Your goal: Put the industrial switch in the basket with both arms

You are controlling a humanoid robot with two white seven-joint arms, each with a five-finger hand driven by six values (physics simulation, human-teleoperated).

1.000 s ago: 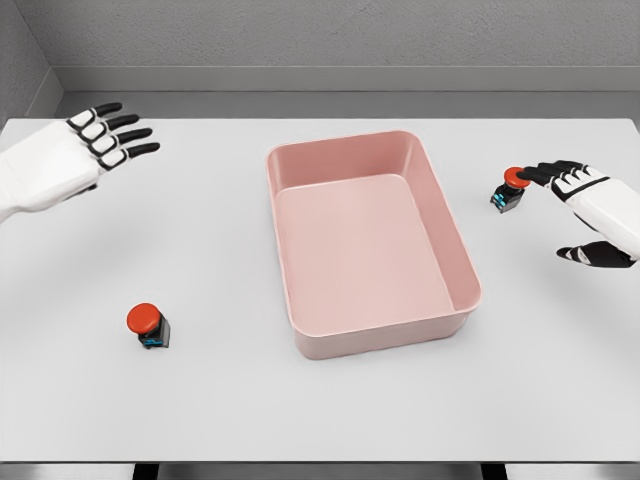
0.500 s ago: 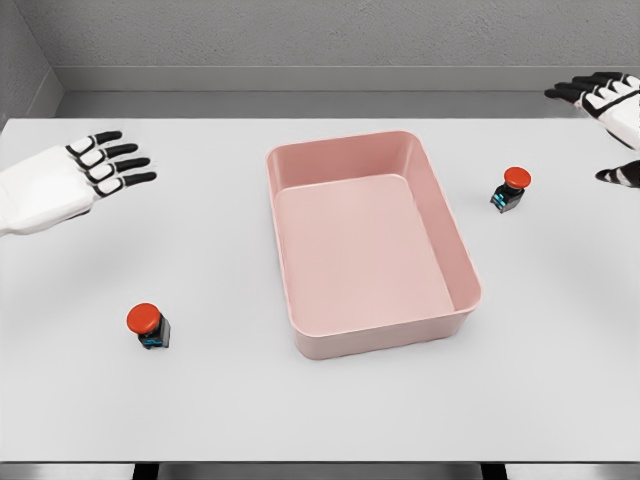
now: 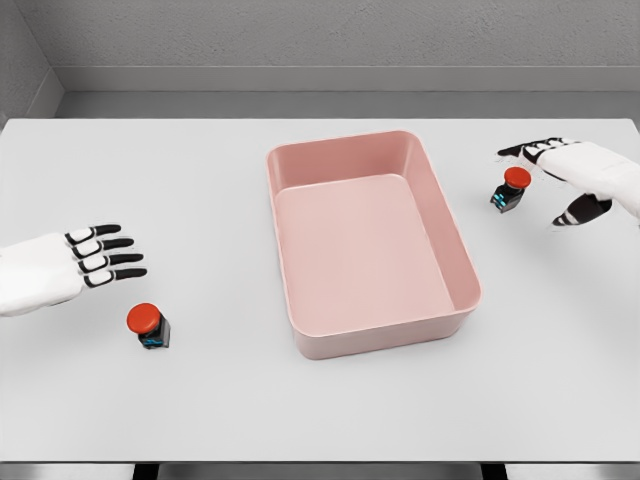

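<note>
Two industrial switches with red mushroom buttons stand on the white table. One switch point(image 3: 148, 325) is at the lower left, the other switch point(image 3: 511, 188) at the right. Between them sits the empty pink basket point(image 3: 462, 262). My left hand point(image 3: 100, 260) hovers open just above and left of the left switch, fingers pointing right, apart from it. Beside the right switch, slightly above and right of it, my right hand point(image 3: 553, 175) is open with its fingers spread around the button's far side; no grasp shows.
The white table point(image 3: 200, 180) ends at a grey wall ledge behind and at its front edge near the picture's bottom.
The left hand came down from the upper left toward the left switch. The right hand, which had lifted to the top right corner, has dropped back beside the right switch.
</note>
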